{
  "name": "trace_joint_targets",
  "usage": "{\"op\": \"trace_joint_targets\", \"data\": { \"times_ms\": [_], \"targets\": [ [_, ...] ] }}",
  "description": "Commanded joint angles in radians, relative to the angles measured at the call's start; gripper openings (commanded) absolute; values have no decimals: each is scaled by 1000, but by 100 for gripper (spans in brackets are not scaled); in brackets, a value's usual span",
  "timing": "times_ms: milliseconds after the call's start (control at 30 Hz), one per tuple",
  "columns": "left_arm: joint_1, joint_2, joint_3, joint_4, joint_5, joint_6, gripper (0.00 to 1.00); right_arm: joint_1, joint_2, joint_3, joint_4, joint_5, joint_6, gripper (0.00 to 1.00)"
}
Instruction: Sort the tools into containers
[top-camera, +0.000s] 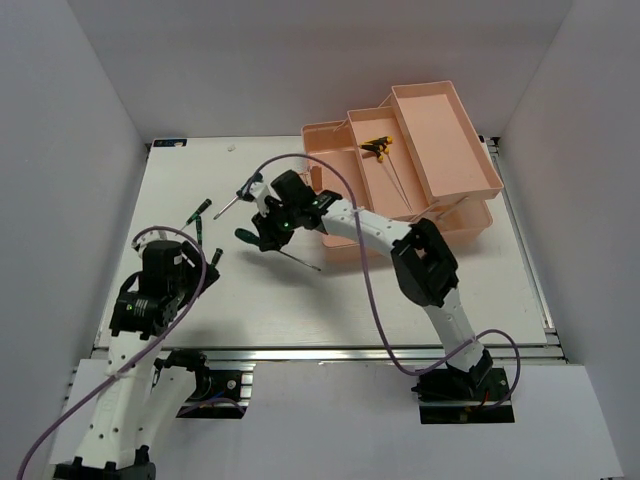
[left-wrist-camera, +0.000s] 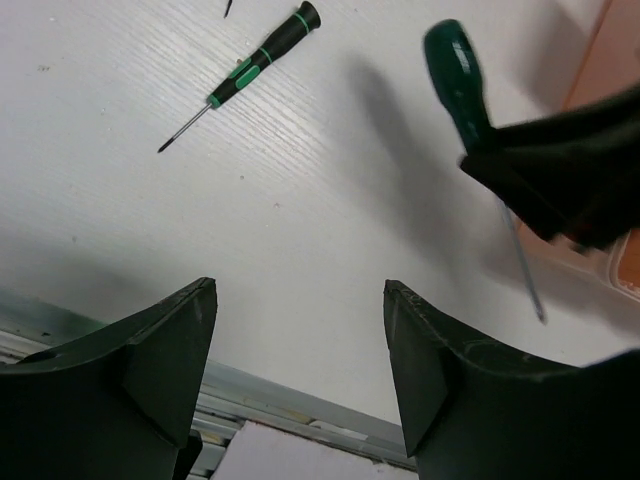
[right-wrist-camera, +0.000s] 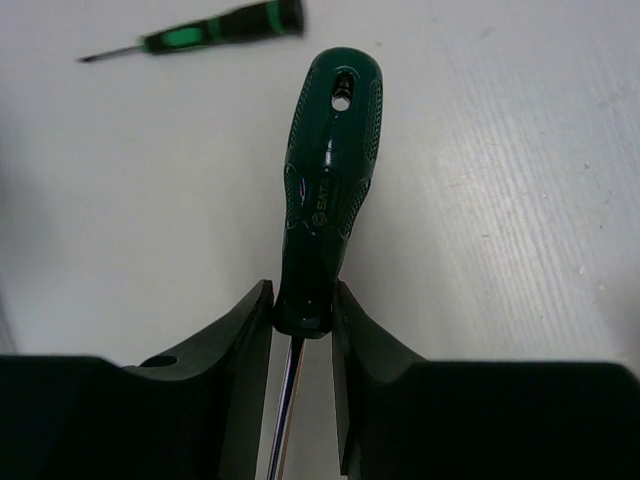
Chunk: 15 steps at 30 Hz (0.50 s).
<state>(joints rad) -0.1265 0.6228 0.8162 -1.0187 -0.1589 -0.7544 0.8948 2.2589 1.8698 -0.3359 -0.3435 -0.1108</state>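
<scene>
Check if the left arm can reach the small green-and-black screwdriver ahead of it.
Probably yes. The left gripper is open, with only bare table between it and the small screwdriver; the right gripper, holding the large screwdriver, sits aside.

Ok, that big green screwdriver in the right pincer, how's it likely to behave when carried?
Probably stiff: the green screwdriver has a solid handle and straight metal shaft. Its glossy handle may pivot, since the right pincer grips only its narrow neck. Set down, the rounded handle would likely roll.
</scene>
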Motion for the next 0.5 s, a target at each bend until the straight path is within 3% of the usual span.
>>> {"op": "trace_joint_targets", "data": {
  "times_ms": [0, 233, 333, 467],
  "targets": [
    [1, 46, -18, 115, 22, 56, 77, -7, -180, -1, -26, -247, -7, 0],
    [1, 167, -57, 255, -4, 179, 78, -98, -323, -14, 37, -350, 183, 0],
    [1, 254, -49, 328, -2, 277, 78, -174, -370, 3, 86, -260, 289, 0],
    [1, 360, 6, 376, -14, 352, 78, -301, -412, 63, 97, -22, 332, 0]
  ]
}}
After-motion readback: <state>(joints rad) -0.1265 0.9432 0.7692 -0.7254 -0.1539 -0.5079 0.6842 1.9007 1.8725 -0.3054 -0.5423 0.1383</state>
